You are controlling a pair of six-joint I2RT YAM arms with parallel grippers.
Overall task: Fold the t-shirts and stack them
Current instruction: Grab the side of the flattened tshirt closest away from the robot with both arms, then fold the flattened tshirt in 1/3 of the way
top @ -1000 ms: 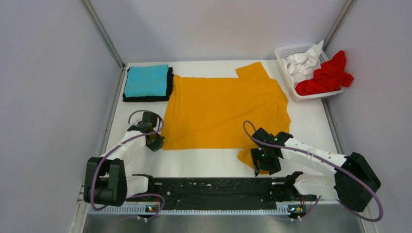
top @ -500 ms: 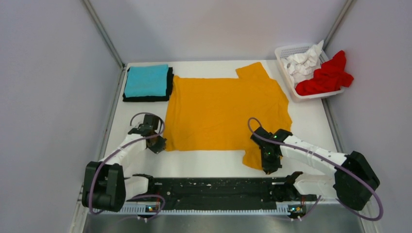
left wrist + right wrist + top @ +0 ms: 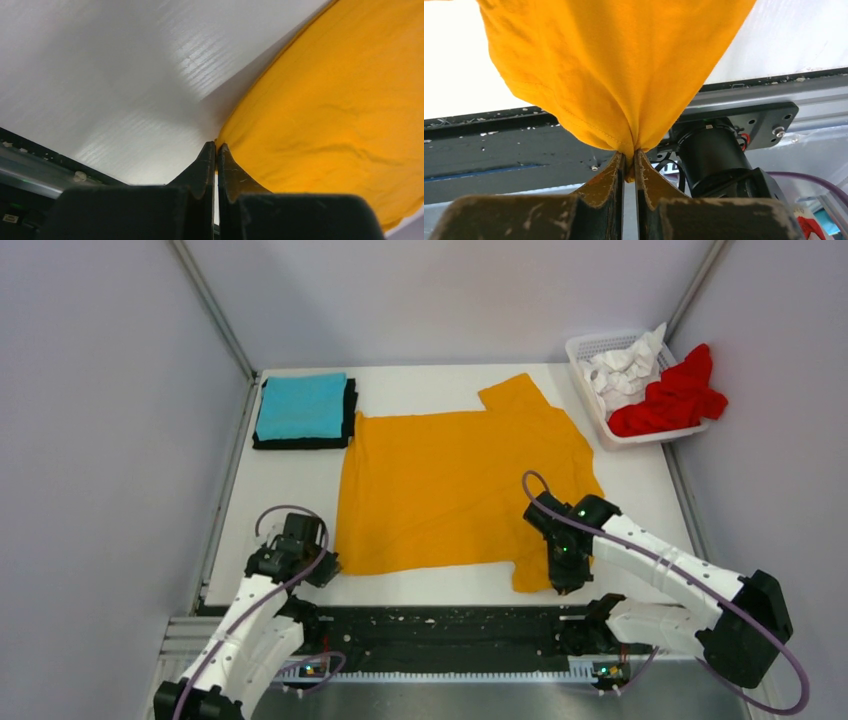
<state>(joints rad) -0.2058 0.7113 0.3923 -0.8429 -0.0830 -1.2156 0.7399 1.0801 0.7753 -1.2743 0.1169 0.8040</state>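
Note:
A mustard-orange t-shirt (image 3: 450, 480) lies spread flat mid-table. My left gripper (image 3: 323, 570) is shut on its near-left hem corner; the left wrist view shows the black fingertips (image 3: 209, 155) pressed together on the edge of the orange cloth (image 3: 340, 115). My right gripper (image 3: 563, 582) is shut on the shirt's near-right sleeve, and the cloth (image 3: 619, 65) bunches into the closed jaws and hangs from them. At the back left a folded turquoise t-shirt (image 3: 300, 405) rests on a folded black one (image 3: 350, 418). Red (image 3: 675, 395) and white (image 3: 618, 370) t-shirts sit crumpled in the basket.
The white mesh basket (image 3: 583, 375) stands at the back right corner. Grey walls close in the white table (image 3: 430, 380) on both sides. A black rail (image 3: 440, 625) with the arm bases runs along the near edge.
The right gripper shut on the sleeve. The left gripper moved toward the near edge and dragged the orange shirt with it; its far edge slid away from the back of the table.

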